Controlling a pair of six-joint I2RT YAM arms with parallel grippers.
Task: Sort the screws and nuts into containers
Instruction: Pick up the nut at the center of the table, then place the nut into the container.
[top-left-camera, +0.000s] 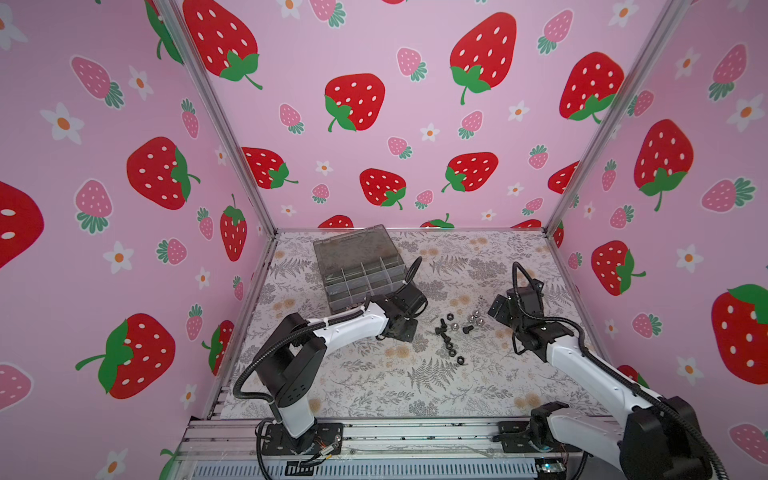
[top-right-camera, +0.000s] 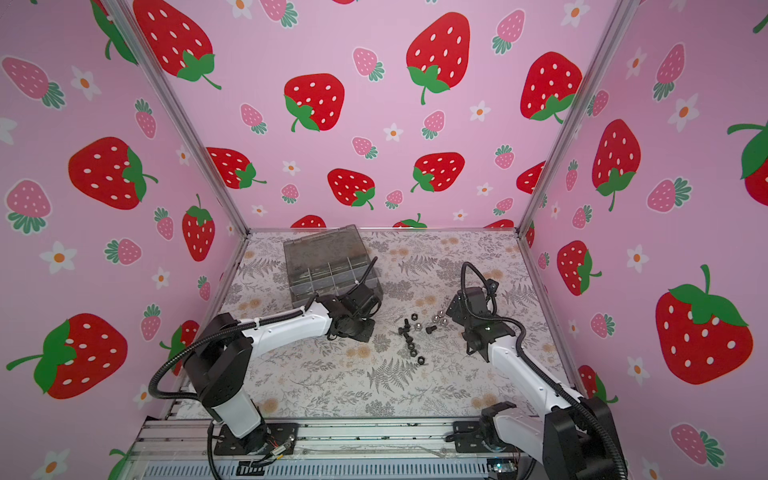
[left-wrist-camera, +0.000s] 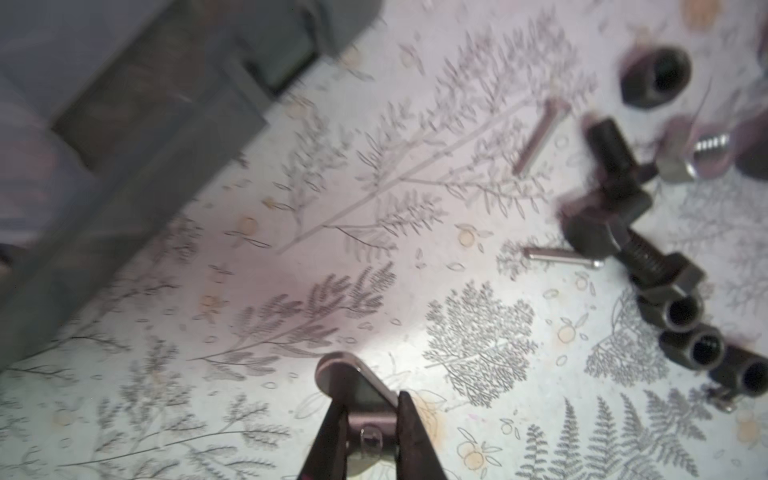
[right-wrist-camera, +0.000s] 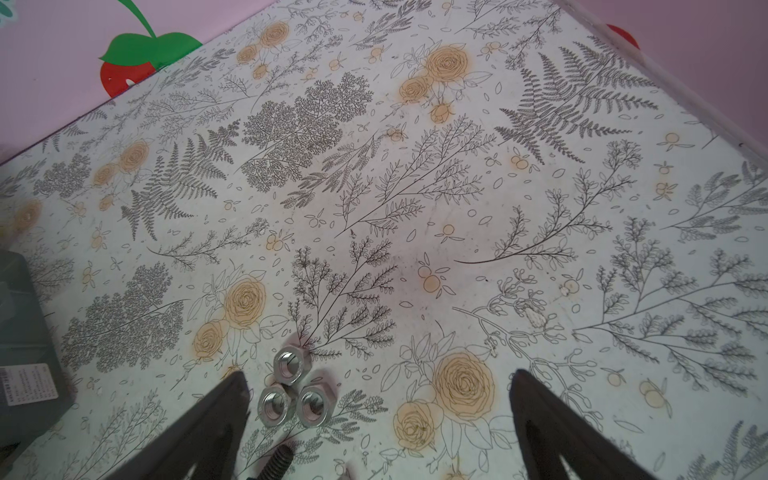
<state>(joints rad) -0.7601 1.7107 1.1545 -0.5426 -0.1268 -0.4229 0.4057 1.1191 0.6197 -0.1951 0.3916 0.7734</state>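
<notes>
Toward the table's (top-left-camera: 374, 386) far-left corner sat the open organiser box (top-left-camera: 347, 297). Near its front wall the left gripper (left-wrist-camera: 370, 401) clamped a wing nut (left-wrist-camera: 345, 374), best lifted clear and released low into one of its compartments (top-left-camera: 376, 275). Mid-table, black bolts (top-left-camera: 441, 328) and black hex nuts (top-left-camera: 451, 353) lay loose. The right gripper's (right-wrist-camera: 378, 374) fingers stood wide apart beside three silver hex nuts (right-wrist-camera: 286, 395).

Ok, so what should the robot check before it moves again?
1. Left jaws shut on the wing nut: ok.
2. Lid of the organiser box open: ok.
3. Wing nut over a compartment: not ok, it's over the table beside the box.
4. Which compartment takes wing nuts: cannot tell.
5. Right jaws open and empty, by the silver nuts: ok.
</notes>
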